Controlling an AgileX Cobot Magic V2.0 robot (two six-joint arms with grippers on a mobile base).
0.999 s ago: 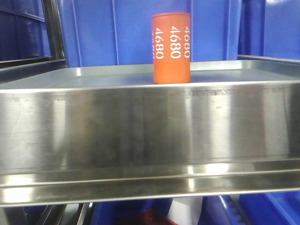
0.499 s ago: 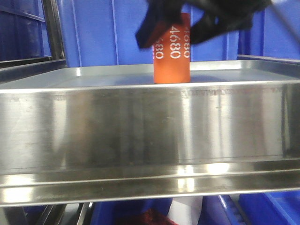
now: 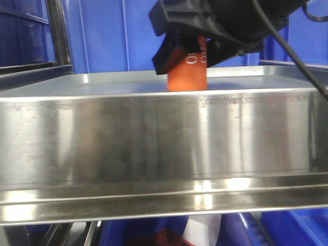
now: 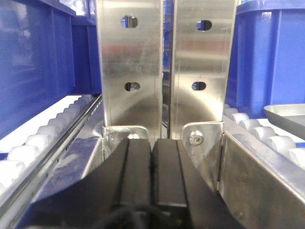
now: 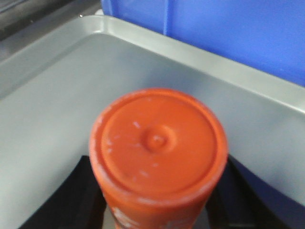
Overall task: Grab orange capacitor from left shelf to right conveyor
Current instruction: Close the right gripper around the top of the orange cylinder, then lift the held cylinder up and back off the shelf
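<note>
An orange capacitor [image 3: 187, 77] stands upright on the left shelf [image 3: 154, 138], set back from the tall brushed-steel front lip and a little right of centre in the front view. Part of a white printed number shows on its side. From the right wrist view, its round flat top with a small central dimple fills the middle of the frame.

It looks like a rigid, smooth-walled cylinder. It should not crush under a firm squeeze, but its slick side could slip. Its weight cannot be judged. The best hold seems to be across the curved side, around mid-height or above, with the pads on opposite sides.

The right gripper [image 3: 192, 57] hangs over the capacitor from above, its black body hiding the upper half. Its fingers [image 5: 81, 195] are placed one on each side of the cylinder. Whether the pads touch the orange wall cannot be told. The capacitor's base rests on the shelf floor.

The shelf's raised rim runs all around, so the capacitor likely needs lifting straight up before it travels right. A black cable [image 3: 297, 56] trails down from the arm. Blue bins [image 3: 113, 36] form the wall behind.

The left gripper [image 4: 151, 176] is elsewhere, with its fingers pressed together and empty. It faces two slotted steel posts [image 4: 131, 71] between white roller tracks [image 4: 43, 136].
</note>
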